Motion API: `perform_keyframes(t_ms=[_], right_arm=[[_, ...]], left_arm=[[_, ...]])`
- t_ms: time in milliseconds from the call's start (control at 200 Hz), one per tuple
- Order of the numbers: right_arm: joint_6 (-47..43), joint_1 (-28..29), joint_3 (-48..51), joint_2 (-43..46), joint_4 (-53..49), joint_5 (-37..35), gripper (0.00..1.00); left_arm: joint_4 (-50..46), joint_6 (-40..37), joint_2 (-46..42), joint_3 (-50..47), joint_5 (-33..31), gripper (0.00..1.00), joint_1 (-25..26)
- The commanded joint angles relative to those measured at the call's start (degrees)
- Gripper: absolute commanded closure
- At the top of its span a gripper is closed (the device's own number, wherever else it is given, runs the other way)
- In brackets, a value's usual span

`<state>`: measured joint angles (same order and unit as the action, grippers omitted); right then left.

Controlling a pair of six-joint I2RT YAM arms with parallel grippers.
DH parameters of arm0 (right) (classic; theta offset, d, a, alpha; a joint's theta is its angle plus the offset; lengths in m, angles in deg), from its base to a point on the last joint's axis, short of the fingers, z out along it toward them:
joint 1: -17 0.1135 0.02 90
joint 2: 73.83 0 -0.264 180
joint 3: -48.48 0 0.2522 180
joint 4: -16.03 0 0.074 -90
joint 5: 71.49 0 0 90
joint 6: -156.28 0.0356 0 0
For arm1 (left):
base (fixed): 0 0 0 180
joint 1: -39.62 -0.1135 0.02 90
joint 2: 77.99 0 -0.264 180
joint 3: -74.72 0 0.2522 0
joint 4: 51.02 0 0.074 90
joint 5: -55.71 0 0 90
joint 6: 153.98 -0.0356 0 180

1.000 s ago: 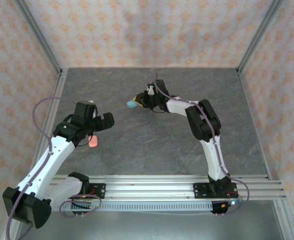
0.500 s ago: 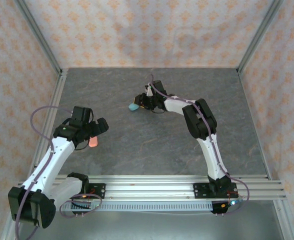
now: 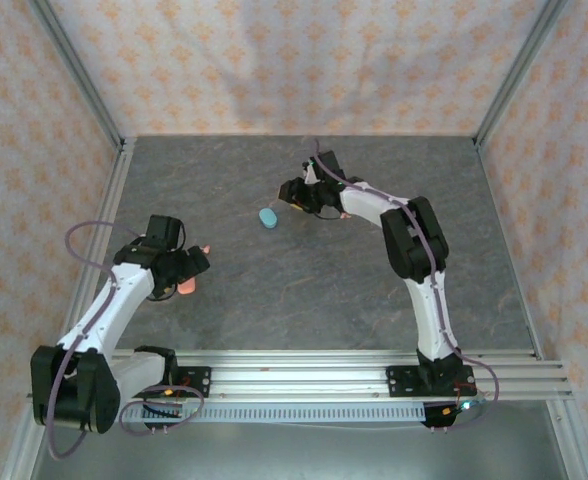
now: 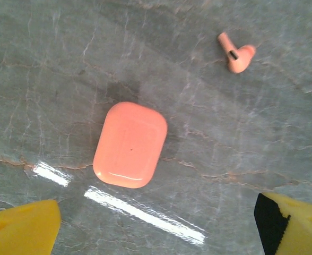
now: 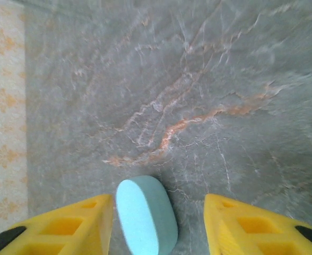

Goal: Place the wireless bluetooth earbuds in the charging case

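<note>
One pink case (image 4: 130,144), one blue case (image 5: 147,215), one earbud (image 4: 236,53): salmon-pink, stemmed, just beyond pink case. Both released: left gripper (image 4: 157,204), right gripper (image 5: 157,199).

Salmon-pink earbud (image 4: 235,53) lying loose, near closed salmon-pink case (image 4: 130,144) lying flat, light blue oval case (image 5: 147,215) well apart

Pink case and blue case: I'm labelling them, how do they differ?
The pink case is salmon, the blue case light blue. The pink case shows a broad rounded-rectangle face; the blue case looks narrower, oval. The pink case lies near the table's left side, the blue case farther back. Both rest on the table, untouched.
</note>
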<state>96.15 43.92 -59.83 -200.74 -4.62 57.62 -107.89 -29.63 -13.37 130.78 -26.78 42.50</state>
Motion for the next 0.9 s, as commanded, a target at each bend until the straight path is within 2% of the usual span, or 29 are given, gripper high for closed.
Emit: perform_keyframes(t_ms=[0,310,525,721,896], right_arm=[[-1.44,-0.41,2.55,6.90,-2.48,-0.10,0.52],[-1.47,-0.46,12.79,17.70,-4.16,1.75,0.51],[-1.51,-0.49,17.33,21.27,-4.79,1.85,0.51],[-1.61,-0.83,18.12,22.61,-5.91,2.43,0.51],[-0.65,-1.28,17.57,23.01,-5.90,4.06,0.51]], left_arm=[[0.26,-1.62,2.84,-1.42,-0.11,0.07,-0.55],[3.73,-3.41,9.38,-2.60,-1.48,0.12,-0.96],[5.50,-9.13,14.75,-1.54,-1.77,0.18,-1.03],[6.12,-12.83,19.49,-0.91,1.26,0.28,-1.12],[6.64,-13.56,20.22,-0.78,2.80,0.38,-1.12]])
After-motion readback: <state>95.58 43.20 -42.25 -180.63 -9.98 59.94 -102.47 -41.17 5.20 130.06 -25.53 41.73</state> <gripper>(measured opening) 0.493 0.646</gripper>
